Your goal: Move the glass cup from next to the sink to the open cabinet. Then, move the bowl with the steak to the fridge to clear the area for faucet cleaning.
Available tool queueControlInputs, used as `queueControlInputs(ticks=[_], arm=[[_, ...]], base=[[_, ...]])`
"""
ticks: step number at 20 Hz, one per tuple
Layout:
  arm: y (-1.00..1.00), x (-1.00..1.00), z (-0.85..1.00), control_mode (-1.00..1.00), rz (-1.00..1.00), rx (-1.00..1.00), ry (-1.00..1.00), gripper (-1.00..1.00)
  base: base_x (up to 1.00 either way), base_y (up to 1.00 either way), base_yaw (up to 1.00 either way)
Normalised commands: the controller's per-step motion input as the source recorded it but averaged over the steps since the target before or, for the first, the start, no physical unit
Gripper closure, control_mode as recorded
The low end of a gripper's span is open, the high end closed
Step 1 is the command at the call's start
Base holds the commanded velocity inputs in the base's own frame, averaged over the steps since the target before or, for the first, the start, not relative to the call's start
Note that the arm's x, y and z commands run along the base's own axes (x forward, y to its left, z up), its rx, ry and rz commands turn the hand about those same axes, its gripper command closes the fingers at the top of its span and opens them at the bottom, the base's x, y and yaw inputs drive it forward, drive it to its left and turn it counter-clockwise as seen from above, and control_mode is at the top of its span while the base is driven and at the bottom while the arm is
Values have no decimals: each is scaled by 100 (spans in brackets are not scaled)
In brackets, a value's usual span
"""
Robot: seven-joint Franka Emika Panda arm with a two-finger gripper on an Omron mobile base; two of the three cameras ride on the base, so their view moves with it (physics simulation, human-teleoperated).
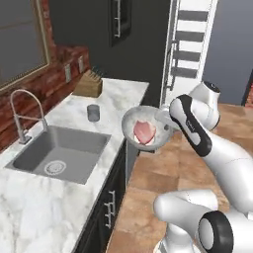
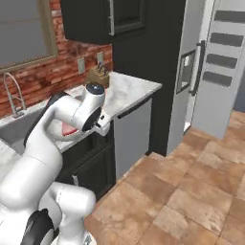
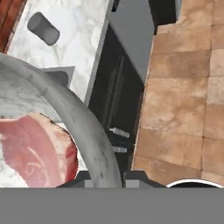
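My gripper (image 1: 162, 116) is shut on the right rim of the whitish bowl (image 1: 129, 124), which hangs tilted in the air just past the counter's edge. The pink steak (image 1: 144, 132) lies inside it. In the hand view the bowl's rim (image 3: 83, 127) runs down between my fingertips (image 3: 94, 180), with the steak (image 3: 35, 148) to the left. The grey glass cup (image 1: 93, 112) stands on the marble counter beyond the sink (image 1: 74, 139) and also appears as the cup (image 3: 43, 28) in the hand view. The silver faucet (image 1: 22, 109) rises at the sink's left.
The light grey fridge (image 2: 191, 72) stands to the right, its door (image 1: 190, 44) swung open with grey shelves. A black wall cabinet (image 2: 95, 19) hangs above the counter. A knife block (image 1: 89, 84) sits at the counter's far end. Low dark cabinets (image 3: 116, 109) line the tiled floor.
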Motion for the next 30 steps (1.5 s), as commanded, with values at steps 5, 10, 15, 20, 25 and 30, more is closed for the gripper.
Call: queueControlInputs(ticks=[5, 10, 15, 20, 25, 30], arm=[[0, 0, 0, 100, 0, 0, 0, 100], [0, 0, 0, 100, 0, 0, 0, 100], [0, 0, 0, 100, 0, 0, 0, 100], [0, 0, 0, 100, 0, 0, 0, 100], [0, 0, 0, 100, 0, 0, 0, 100], [0, 0, 0, 100, 0, 0, 0, 100]], base=[[4, -23, -98], [74, -21, -76], [100, 0, -29], [100, 3, -29], [100, 12, -30], [100, 16, -16]])
